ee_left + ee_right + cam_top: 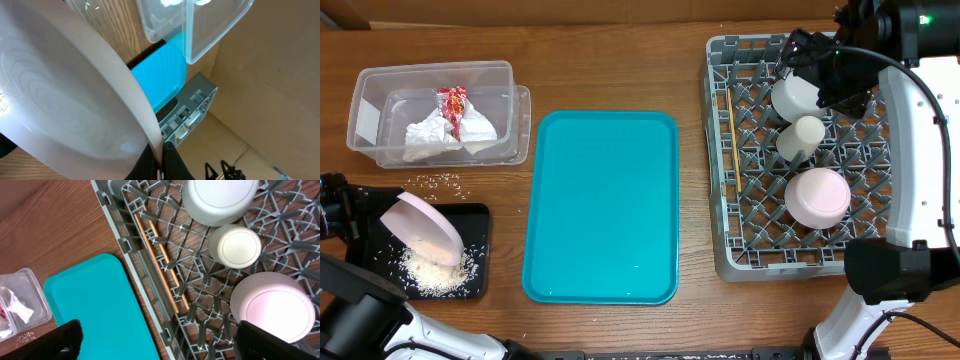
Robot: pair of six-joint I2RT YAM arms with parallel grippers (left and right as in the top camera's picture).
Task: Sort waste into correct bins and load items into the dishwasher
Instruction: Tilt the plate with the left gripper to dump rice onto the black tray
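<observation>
While left gripper (pixel 161 165) clamps tilted pink plate (pixel 423 228) over black tray (pixel 478 222) (rice (pixel 435 272) beneath), right gripper (pixel 825 72) hangs spread above rack (pixel 740 250).

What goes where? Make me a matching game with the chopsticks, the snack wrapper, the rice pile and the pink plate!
Things:
1. chopsticks
2. snack wrapper
3. rice pile
4. pink plate

Places:
A. in the clear tub
B. pinched in the left claw, tilted
C. in the grey rack
D. on the black tray

Pairs: 1-C, 2-A, 3-D, 4-B
</observation>
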